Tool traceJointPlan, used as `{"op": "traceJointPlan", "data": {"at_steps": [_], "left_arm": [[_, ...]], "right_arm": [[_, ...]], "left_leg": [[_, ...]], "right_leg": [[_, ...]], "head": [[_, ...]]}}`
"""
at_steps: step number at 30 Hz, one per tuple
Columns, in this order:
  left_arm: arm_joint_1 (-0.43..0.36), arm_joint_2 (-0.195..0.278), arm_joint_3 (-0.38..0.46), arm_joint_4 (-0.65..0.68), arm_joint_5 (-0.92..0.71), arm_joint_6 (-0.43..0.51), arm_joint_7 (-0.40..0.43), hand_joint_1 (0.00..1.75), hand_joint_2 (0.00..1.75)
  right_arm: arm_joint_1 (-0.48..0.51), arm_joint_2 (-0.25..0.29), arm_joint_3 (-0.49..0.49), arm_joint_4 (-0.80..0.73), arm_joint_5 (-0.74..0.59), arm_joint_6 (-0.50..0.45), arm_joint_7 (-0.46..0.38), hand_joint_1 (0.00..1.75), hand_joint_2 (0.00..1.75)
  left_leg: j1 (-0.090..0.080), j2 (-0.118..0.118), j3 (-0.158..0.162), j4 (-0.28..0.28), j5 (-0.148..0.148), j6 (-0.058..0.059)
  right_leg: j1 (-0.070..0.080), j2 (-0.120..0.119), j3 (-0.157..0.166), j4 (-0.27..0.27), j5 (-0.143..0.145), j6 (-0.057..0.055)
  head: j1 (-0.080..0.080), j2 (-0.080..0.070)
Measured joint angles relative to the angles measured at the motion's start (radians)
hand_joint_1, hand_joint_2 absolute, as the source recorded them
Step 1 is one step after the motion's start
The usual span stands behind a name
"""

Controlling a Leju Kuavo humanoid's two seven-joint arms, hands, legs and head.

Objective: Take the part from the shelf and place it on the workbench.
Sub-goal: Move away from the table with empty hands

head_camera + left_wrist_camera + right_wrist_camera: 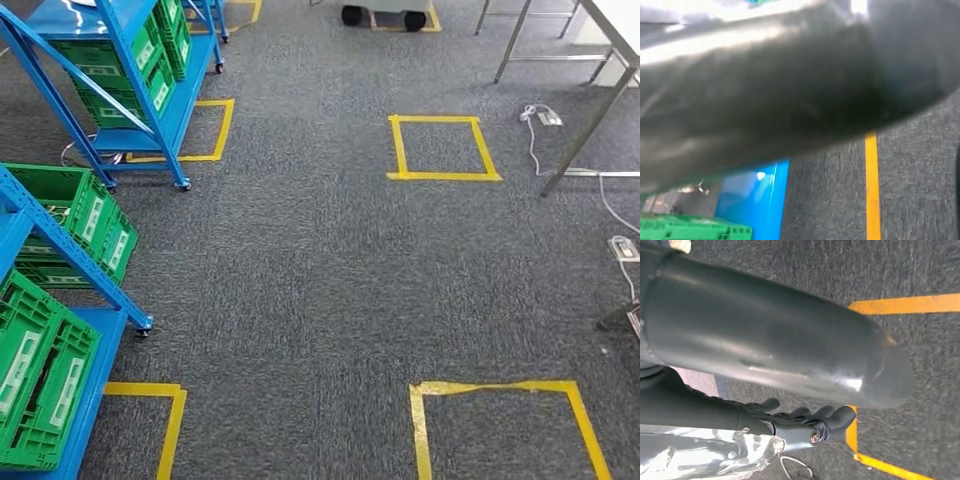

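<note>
At nine o'clock in the head view stood the blue shelf with its green crates; the part itself could not be made out, presumably somewhere in them. The step in hand looked like the approach, so the next move would call for turning toward the shelf. At two o'clock stood the desk. The right hand hung with fingers loosely curled, grasping nothing. The left hand's state could not be told.

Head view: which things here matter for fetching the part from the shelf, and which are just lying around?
For the job:
- blue shelves
- green crates on them
- right hand, holding nothing

Just lying about:
- yellow tape squares on the carpet
- white cables
- metal table legs
</note>
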Motion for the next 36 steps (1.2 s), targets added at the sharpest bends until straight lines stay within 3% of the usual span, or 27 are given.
{"op": "traceJointPlan", "data": {"at_steps": [2,4,5,6,8,9,10,12,14,16,18,19,20,21,23,25,26,28,30,32,34,35,36], "left_arm": [[0.003,0.001,0.008,0.0,0.037,0.014,-0.015,0.0,0.0],[0.008,0.003,0.033,0.0,0.104,0.018,-0.044,0.0,0.0],[0.011,0.005,0.054,0.0,0.143,0.017,-0.064,0.0,0.0],[0.012,0.007,0.079,0.0,0.184,0.014,-0.086,0.0,0.0],[0.013,0.013,0.13,0.0,0.251,0.002,-0.122,0.0,0.0],[0.013,0.017,0.153,0.0,0.277,-0.007,-0.135,0.0,0.0],[0.013,0.022,0.176,0.0,0.3,-0.017,-0.146,0.0,0.0],[0.016,0.029,0.221,0.001,0.341,-0.039,-0.165,0.0,0.0],[0.021,0.034,0.261,0.003,0.369,-0.057,-0.181,0.0,0.0],[0.021,0.037,0.289,0.003,0.379,-0.065,-0.19,0.0,0.0],[0.019,0.037,0.305,0.003,0.38,-0.069,-0.193,0.0,0.0],[0.02,0.037,0.312,0.004,0.379,-0.072,-0.193,0.0,0.0],[0.021,0.037,0.317,0.004,0.379,-0.076,-0.192,0.0,0.0],[0.023,0.037,0.322,0.005,0.378,-0.078,-0.192,0.0,0.0],[0.023,0.037,0.327,0.005,0.377,-0.082,-0.192,0.0,0.0],[0.019,0.037,0.33,0.005,0.378,-0.085,-0.19,0.0,0.0],[0.017,0.037,0.333,0.005,0.382,-0.088,-0.189,0.0,0.0],[0.018,0.037,0.344,0.006,0.396,-0.1,-0.189,0.0,0.0],[0.021,0.038,0.359,0.006,0.417,-0.115,-0.189,0.0,0.0],[0.021,0.038,0.372,0.006,0.432,-0.123,-0.189,0.0,0.0],[0.021,0.04,0.383,0.006,0.436,-0.127,-0.189,0.0,0.0],[0.022,0.04,0.387,0.006,0.437,-0.129,-0.189,0.0,0.0],[0.023,0.041,0.39,0.006,0.437,-0.131,-0.189,0.0,0.0]], "right_arm": [[0.002,0.003,-0.01,0.0,0.001,0.001,-0.002,0.0,0.0],[0.004,0.003,-0.021,-0.002,0.005,0.004,-0.004,0.0,0.0],[0.004,0.003,-0.026,-0.002,0.007,0.006,-0.005,0.0,0.0],[0.004,0.003,-0.031,-0.003,0.009,0.007,-0.007,0.0,0.0],[0.003,0.003,-0.041,-0.003,0.015,0.009,-0.008,0.0,0.0],[0.002,0.003,-0.045,-0.003,0.017,0.009,-0.009,0.0,0.0],[0.0,0.003,-0.049,-0.003,0.018,0.009,-0.009,0.0,0.0],[-0.001,0.003,-0.057,-0.004,0.021,0.009,-0.01,0.0,0.0],[-0.002,0.003,-0.064,-0.004,0.024,0.01,-0.013,0.0,0.0],[-0.002,0.002,-0.069,-0.004,0.025,0.011,-0.016,0.0,0.0],[-0.001,0.002,-0.073,-0.004,0.026,0.014,-0.017,0.0,0.0],[-0.001,0.002,-0.074,-0.004,0.027,0.015,-0.017,0.0,0.0],[-0.001,0.002,-0.076,-0.004,0.027,0.016,-0.017,0.0,0.0],[-0.002,0.002,-0.077,-0.004,0.027,0.016,-0.017,0.0,0.0],[-0.003,0.002,-0.078,-0.004,0.028,0.017,-0.018,0.0,0.0],[-0.003,0.002,-0.079,-0.004,0.028,0.018,-0.018,0.0,0.0],[-0.003,0.002,-0.08,-0.004,0.028,0.018,-0.019,0.0,0.0],[-0.004,0.002,-0.082,-0.005,0.029,0.019,-0.019,0.0,0.0],[-0.005,0.003,-0.085,-0.005,0.031,0.019,-0.021,0.0,0.0],[-0.004,0.003,-0.087,-0.006,0.032,0.019,-0.022,0.0,0.0],[-0.003,0.003,-0.089,-0.006,0.033,0.019,-0.022,0.0,0.0],[-0.002,0.003,-0.09,-0.006,0.033,0.019,-0.022,0.0,0.0],[-0.002,0.003,-0.091,-0.006,0.033,0.019,-0.021,0.0,0.0]], "left_leg": [[0.002,-0.01,-0.001,0.0,0.001,0.006],[0.002,-0.022,0.0,0.001,0.002,0.008],[0.003,-0.029,0.001,0.001,0.001,0.008],[0.004,-0.037,0.003,0.001,0.001,0.007],[0.007,-0.053,0.006,0.002,-0.003,0.001],[0.007,-0.06,0.005,0.005,-0.004,-0.003],[0.007,-0.066,0.002,0.006,-0.004,-0.008],[0.009,-0.077,-0.005,0.008,-0.003,-0.016],[0.011,-0.065,-0.013,0.023,-0.016,-0.025],[0.012,-0.035,-0.054,0.106,-0.065,-0.035],[0.014,-0.021,-0.125,0.242,-0.123,-0.041],[0.015,-0.02,-0.15,0.288,-0.133,-0.043],[0.016,-0.019,-0.159,0.299,-0.122,-0.043],[0.016,-0.017,-0.147,0.269,-0.094,-0.041],[0.014,0.006,-0.084,0.136,-0.021,-0.036],[0.01,0.033,-0.037,0.033,0.012,-0.03],[0.008,0.038,-0.031,0.015,0.012,-0.026],[0.008,0.025,-0.032,0.008,0.015,-0.017],[0.013,0.014,-0.029,0.002,0.021,-0.005],[0.016,0.002,-0.028,0.0,0.024,0.002],[0.016,-0.012,-0.028,0.001,0.024,0.004],[0.017,-0.019,-0.028,0.001,0.023,0.004],[0.018,-0.027,-0.026,0.001,0.023,0.003]], "right_leg": [[-0.002,0.026,-0.061,0.129,-0.059,0.007],[-0.002,0.034,-0.112,0.228,-0.085,0.008],[-0.002,0.036,-0.112,0.221,-0.068,0.007],[-0.003,0.038,-0.092,0.175,-0.035,0.007],[-0.008,0.06,-0.023,0.031,0.03,0.008],[-0.01,0.073,0.005,-0.021,0.043,0.009],[-0.011,0.082,0.021,-0.049,0.045,0.008],[-0.009,0.08,0.026,-0.056,0.04,-0.002],[-0.009,0.069,0.026,-0.059,0.042,-0.015],[-0.009,0.054,0.026,-0.062,0.043,-0.027],[-0.007,0.037,0.024,-0.062,0.042,-0.032],[-0.007,0.029,0.023,-0.062,0.041,-0.033],[-0.006,0.022,0.024,-0.062,0.041,-0.033],[-0.006,0.016,0.025,-0.062,0.041,-0.033],[-0.004,0.004,0.028,-0.062,0.04,-0.031],[0.001,-0.007,0.028,-0.059,0.037,-0.025],[0.003,-0.012,0.028,-0.059,0.036,-0.02],[0.002,-0.021,0.028,-0.061,0.036,-0.01],[0.001,-0.003,0.014,-0.026,0.01,0.001],[-0.002,0.026,-0.034,0.086,-0.052,0.01],[-0.005,0.035,-0.087,0.203,-0.097,0.014],[-0.006,0.036,-0.095,0.218,-0.093,0.016],[-0.007,0.037,-0.083,0.192,-0.071,0.017]], "head": [[0.005,0.0],[0.006,0.0],[0.007,0.0],[0.006,0.0],[0.007,0.0],[0.007,0.0],[0.007,0.0],[0.007,0.0],[0.005,0.0],[0.001,0.0],[0.0,0.0],[0.0,0.0],[0.0,0.0],[0.0,0.0],[0.0,0.0],[0.001,0.0],[0.001,0.0],[0.003,0.0],[0.006,0.0],[0.01,0.0],[0.013,0.0],[0.014,0.0],[0.014,0.0]]}}
